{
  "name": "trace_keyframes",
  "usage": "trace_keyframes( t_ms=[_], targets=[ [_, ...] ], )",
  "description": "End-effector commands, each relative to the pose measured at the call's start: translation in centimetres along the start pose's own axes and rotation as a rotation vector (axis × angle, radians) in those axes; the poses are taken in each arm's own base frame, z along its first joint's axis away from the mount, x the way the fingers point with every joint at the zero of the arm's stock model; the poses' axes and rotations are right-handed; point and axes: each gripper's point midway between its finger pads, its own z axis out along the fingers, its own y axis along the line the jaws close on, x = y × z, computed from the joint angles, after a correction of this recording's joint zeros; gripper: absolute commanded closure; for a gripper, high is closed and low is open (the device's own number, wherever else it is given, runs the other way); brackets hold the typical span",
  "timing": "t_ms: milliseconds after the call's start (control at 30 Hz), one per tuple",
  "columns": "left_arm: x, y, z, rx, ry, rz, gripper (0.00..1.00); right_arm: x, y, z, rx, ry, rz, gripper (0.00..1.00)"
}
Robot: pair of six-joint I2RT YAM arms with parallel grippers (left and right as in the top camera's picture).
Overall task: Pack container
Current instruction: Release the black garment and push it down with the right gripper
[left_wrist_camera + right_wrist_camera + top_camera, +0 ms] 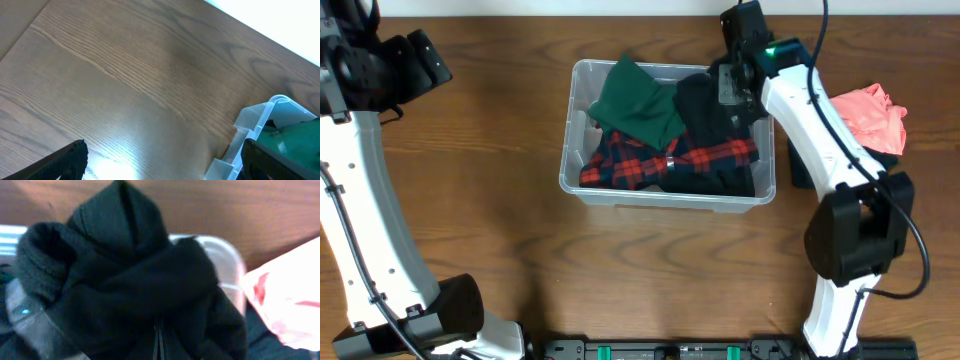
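Observation:
The container (665,196) is a clear plastic bin at the middle of the table. It holds a green garment (638,100), a red plaid garment (650,162) and a black garment (712,112). My right gripper (735,88) is over the bin's far right corner, shut on the black garment (130,290), which bunches up and fills the right wrist view. The bin's rim (220,255) shows behind it. My left gripper (425,60) is far off at the table's back left, open and empty (162,150). The bin's corner (250,125) and the green garment (295,135) show at its right.
A pink garment (870,115) lies on the table right of the bin, over a dark item (800,165). It also shows in the right wrist view (285,300). Bare wood table (480,200) lies left of the bin and in front of it.

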Motion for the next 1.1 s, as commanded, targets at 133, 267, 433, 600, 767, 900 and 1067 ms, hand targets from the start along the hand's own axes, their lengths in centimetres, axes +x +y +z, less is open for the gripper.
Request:
trace_keyframes(
  t_ms=[133, 267, 433, 600, 767, 900, 1067],
  targets=[
    [0.0, 0.2, 0.2, -0.008, 0.004, -0.007, 0.02, 3.2, 0.9, 3.3, 0.001, 0.136, -0.003, 0.99],
    [0.0, 0.2, 0.2, -0.008, 0.005, -0.007, 0.02, 3.8, 1.3, 3.8, 0.002, 0.153, -0.014, 0.99],
    [0.0, 0.2, 0.2, -0.008, 0.005, -0.007, 0.02, 3.3, 1.4, 3.3, -0.005, 0.135, -0.011, 0.99],
    [0.0, 0.2, 0.2, -0.008, 0.005, -0.007, 0.02, 1.6, 1.8, 0.5, -0.065, 0.065, 0.007, 0.89],
    [0.0, 0.2, 0.2, -0.008, 0.005, -0.007, 0.02, -0.8, 3.1, -2.9, -0.172, -0.036, -0.014, 0.74],
    [0.0, 0.2, 0.2, -0.008, 0.005, -0.007, 0.02, -2.1, 4.6, -4.5, -0.268, -0.094, -0.036, 0.68],
    [0.0, 0.2, 0.2, -0.008, 0.005, -0.007, 0.02, -2.2, 6.9, -5.0, -0.328, -0.115, -0.064, 0.69]
  ],
)
